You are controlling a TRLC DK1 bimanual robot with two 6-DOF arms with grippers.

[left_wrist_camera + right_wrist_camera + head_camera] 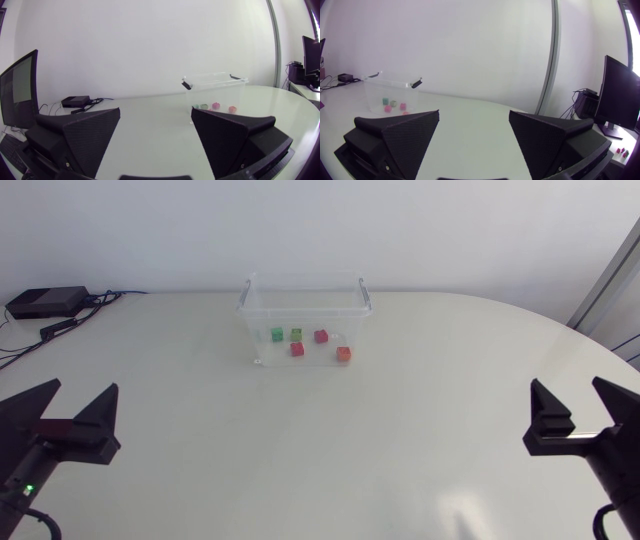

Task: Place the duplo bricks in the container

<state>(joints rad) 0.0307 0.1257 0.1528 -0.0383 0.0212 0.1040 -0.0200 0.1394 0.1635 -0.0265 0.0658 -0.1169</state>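
Duplo bricks [297, 349] — green, red, magenta, orange — inside clear container [252, 320], far middle of table [320, 450], left gripper [80, 393] fingers spread apart, right gripper [568, 388] likewise — both well apart from container.

The box [300, 311] is clear plastic. It is smooth and shiny, and you can see right through its walls. Inside it, the green brick [277, 334], the pale green brick [296, 333], the pink brick [321, 336], the red brick [297, 349] and the orange brick [344, 354] look like hard, smooth plastic. The table [300, 440] is white and smooth, with a soft shine. The left gripper [80, 395] and the right gripper [568, 395] are black and dull, not shiny. Up close, their fingers [85, 135] have a rough skin of tiny dots.
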